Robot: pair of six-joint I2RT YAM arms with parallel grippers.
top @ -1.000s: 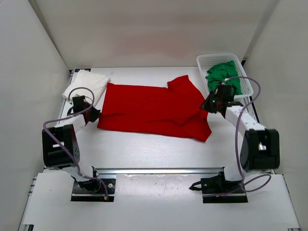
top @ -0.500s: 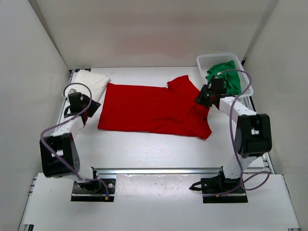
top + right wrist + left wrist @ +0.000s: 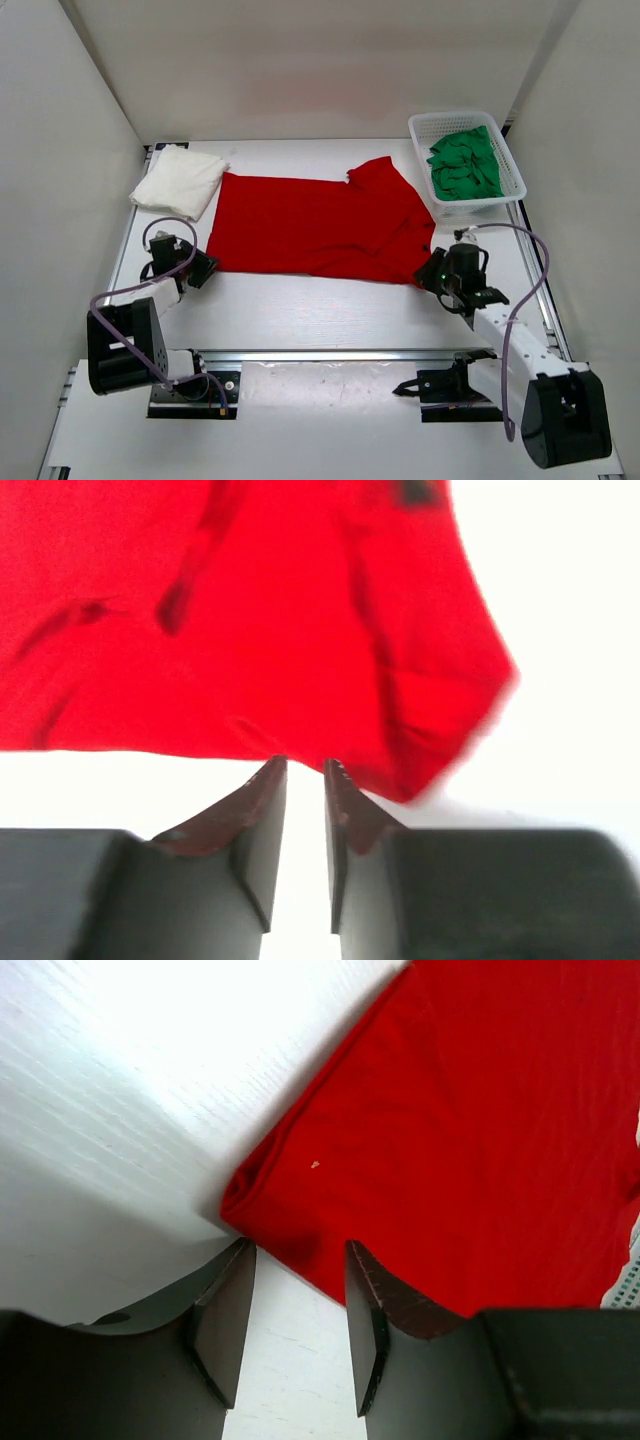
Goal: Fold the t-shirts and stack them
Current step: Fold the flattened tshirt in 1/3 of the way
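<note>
Bright red cloth t-shirt [image 3: 320, 225] spread at centre; white cloth t-shirt [image 3: 180, 180] folded far left; green cloth t-shirt [image 3: 465, 165] in white plastic mesh basket [image 3: 440, 122]. Left gripper [image 3: 207, 268] parted, right gripper [image 3: 427, 274] barely ajar, both empty at red hem's near corners.

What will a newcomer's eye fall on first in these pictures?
The bright red t-shirt spread across the middle of the table, with the left gripper and the right gripper at its two near corners. Then the green t-shirt bunched in the white basket at the far right, and the folded white t-shirt at the far left.
</note>
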